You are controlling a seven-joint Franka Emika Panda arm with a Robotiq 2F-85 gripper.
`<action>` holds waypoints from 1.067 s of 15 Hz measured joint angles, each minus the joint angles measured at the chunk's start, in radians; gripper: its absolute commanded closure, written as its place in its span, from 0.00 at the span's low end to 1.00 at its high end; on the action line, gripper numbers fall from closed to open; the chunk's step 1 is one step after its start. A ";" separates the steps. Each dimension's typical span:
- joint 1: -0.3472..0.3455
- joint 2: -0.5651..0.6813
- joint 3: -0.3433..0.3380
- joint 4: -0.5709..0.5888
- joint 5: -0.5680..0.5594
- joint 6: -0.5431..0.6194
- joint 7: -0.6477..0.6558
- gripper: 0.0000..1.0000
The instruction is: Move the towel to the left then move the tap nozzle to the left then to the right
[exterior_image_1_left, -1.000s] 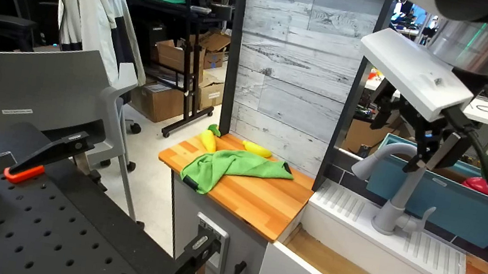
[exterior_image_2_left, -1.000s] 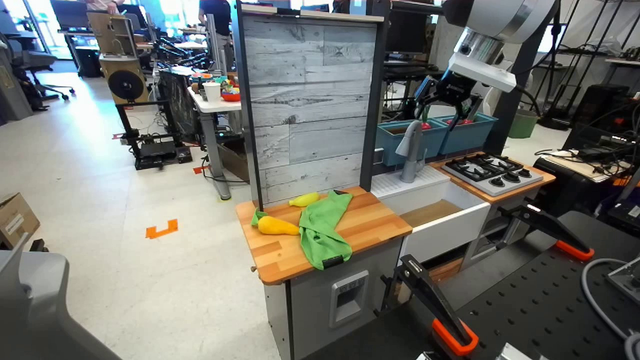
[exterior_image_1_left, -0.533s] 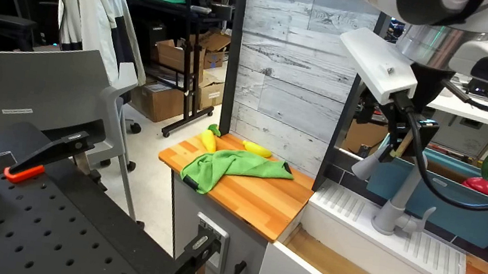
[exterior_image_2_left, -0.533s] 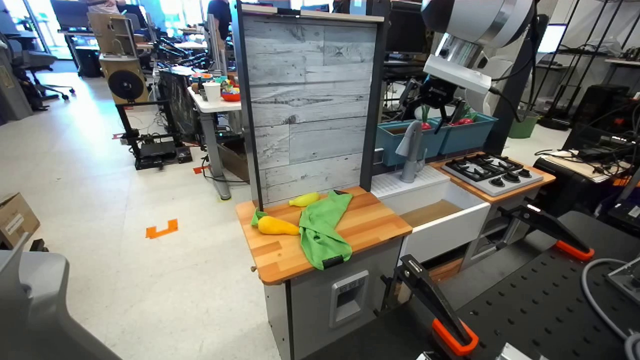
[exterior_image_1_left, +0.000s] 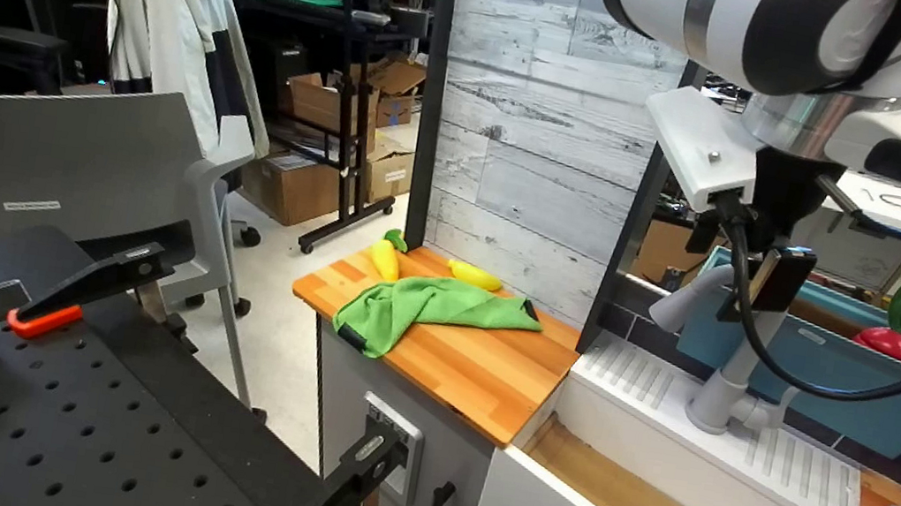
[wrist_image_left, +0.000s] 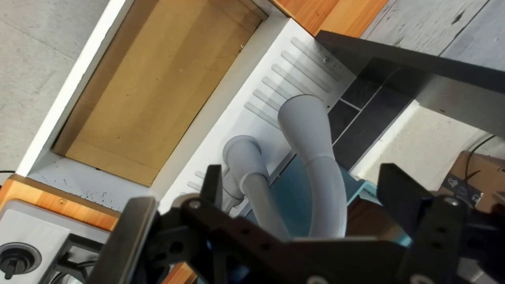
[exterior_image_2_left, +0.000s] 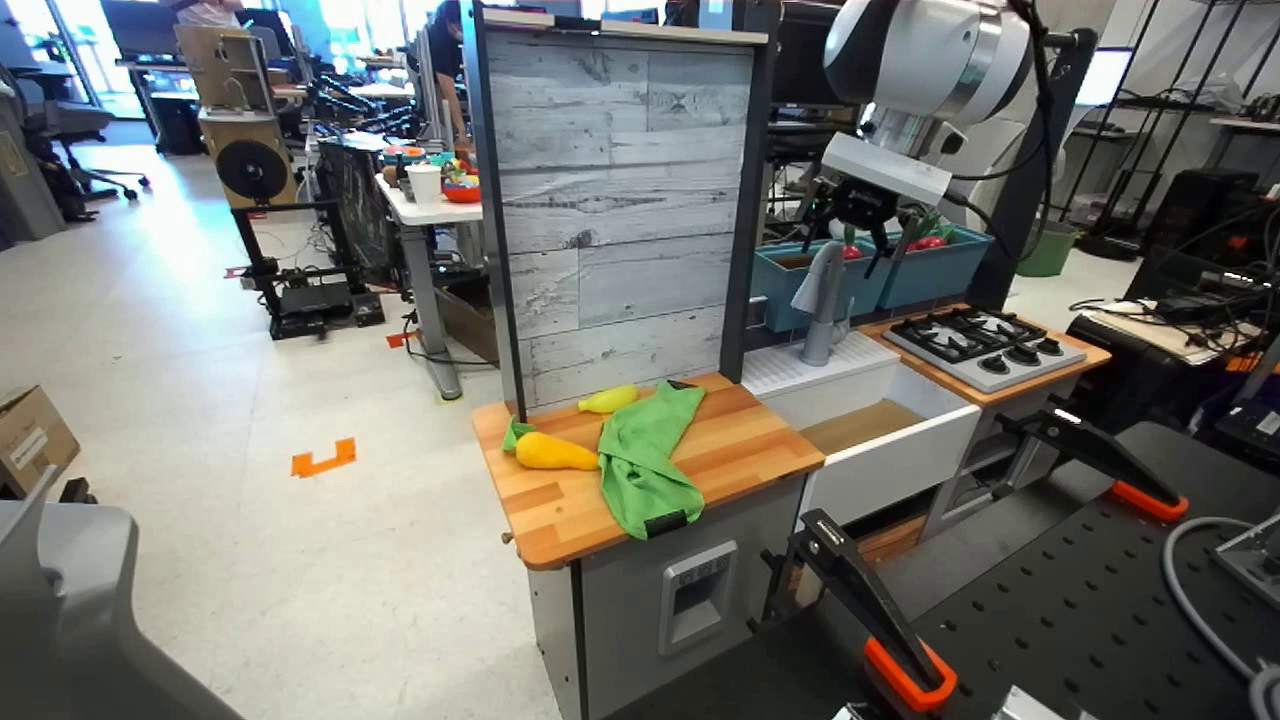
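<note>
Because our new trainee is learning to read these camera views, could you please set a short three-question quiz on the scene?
1. Choose one: what does the crumpled green cloth towel rest on?
(a) the silver metal stove
(b) the striped brown wooden countertop
(c) the flat black perforated table
2. True or false: the black jointed robot gripper stands with its jaws open.
3. Short answer: which is nearer the gripper, the towel or the thick, light grey, arched tap nozzle?

Key:
1. b.
2. True; the wrist view shows the jaws wide apart.
3. The tap nozzle; in the wrist view part of it shows between the jaws, while the towel lies well off on the countertop.
</note>
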 measured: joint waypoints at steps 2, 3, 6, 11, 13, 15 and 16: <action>0.020 0.034 -0.020 0.039 -0.002 -0.006 0.039 0.25; 0.030 0.050 -0.027 0.059 -0.003 -0.012 0.056 0.26; 0.057 0.092 -0.046 0.119 -0.006 -0.041 0.102 0.49; 0.080 0.145 -0.062 0.202 -0.017 -0.098 0.152 0.88; 0.080 0.156 -0.064 0.223 -0.023 -0.120 0.156 0.93; 0.080 0.159 -0.068 0.237 -0.027 -0.151 0.156 0.93; 0.079 0.160 -0.070 0.241 -0.028 -0.158 0.155 0.93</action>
